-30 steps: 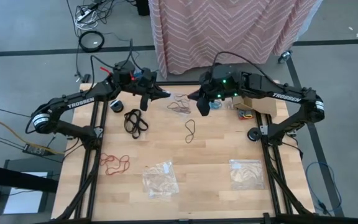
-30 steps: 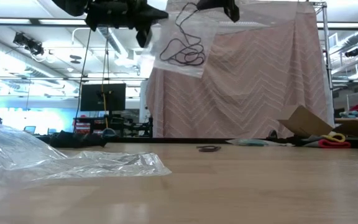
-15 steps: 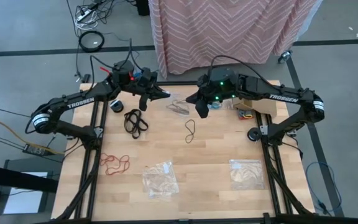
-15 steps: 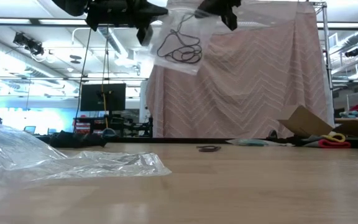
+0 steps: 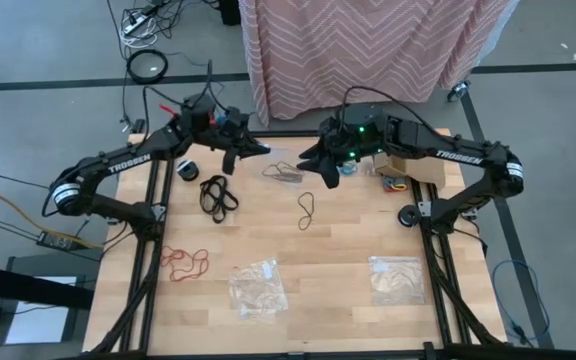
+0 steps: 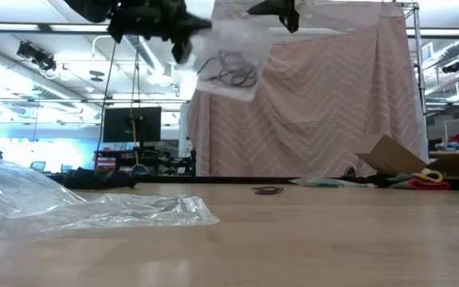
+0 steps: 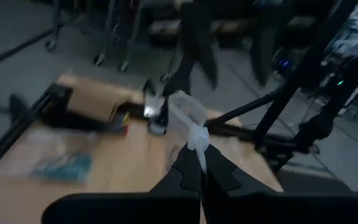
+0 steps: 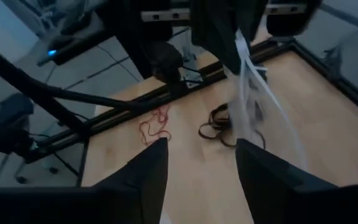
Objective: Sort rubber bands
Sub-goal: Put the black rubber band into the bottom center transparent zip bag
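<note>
Red rubber bands (image 5: 184, 262) lie near the table's (image 5: 338, 250) left edge and black rubber bands (image 5: 218, 194) toward its far-left corner. Above the far edge, the left gripper (image 5: 254, 150) is clamped on a clear bag (image 6: 231, 70) holding dark rubber bands (image 6: 228, 72). The right gripper (image 5: 318, 165) hangs just beside the bag, fingers spread apart, with a dark loop (image 5: 306, 209) lying mid-table.

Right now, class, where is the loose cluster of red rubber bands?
In the high view the red rubber bands lie on the wooden table's left side, near its front, left of a clear plastic bag.
</note>
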Tool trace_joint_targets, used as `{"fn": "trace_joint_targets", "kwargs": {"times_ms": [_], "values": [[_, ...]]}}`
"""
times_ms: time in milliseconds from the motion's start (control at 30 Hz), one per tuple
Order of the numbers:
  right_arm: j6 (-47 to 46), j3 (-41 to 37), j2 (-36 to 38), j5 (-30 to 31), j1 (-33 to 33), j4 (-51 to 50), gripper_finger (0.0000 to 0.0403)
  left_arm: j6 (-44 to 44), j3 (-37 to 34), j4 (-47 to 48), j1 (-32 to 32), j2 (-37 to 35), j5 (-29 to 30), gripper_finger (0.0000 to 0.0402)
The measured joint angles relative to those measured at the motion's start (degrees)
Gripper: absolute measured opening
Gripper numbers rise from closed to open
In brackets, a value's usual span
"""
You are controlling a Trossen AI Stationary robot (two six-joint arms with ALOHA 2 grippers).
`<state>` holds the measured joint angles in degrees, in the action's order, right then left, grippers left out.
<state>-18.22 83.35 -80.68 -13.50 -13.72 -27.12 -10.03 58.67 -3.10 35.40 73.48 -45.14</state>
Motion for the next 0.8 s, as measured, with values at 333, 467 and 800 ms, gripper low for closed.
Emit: {"fn": "trace_joint_targets", "kwargs": {"times_ms": [333,467,800], "values": [[1.08,-7.87,-0.8,8.54,0.11,-8.74,0.0157,6.74,0.02,11.94,8.45,-3.2,-4.6,0.0],[-4.46,-18.13,-1.49,9.3,0.13,-2.84,0.0155,6.67,0.02,12.21,10.15,-5.04,-4.65,0.0],[-16.56,-29.93,-11.35,12.32,-0.66,12.79,0.0149,6.79,0.02,15.52,11.11,-6.3,-4.61,0.0]]}}
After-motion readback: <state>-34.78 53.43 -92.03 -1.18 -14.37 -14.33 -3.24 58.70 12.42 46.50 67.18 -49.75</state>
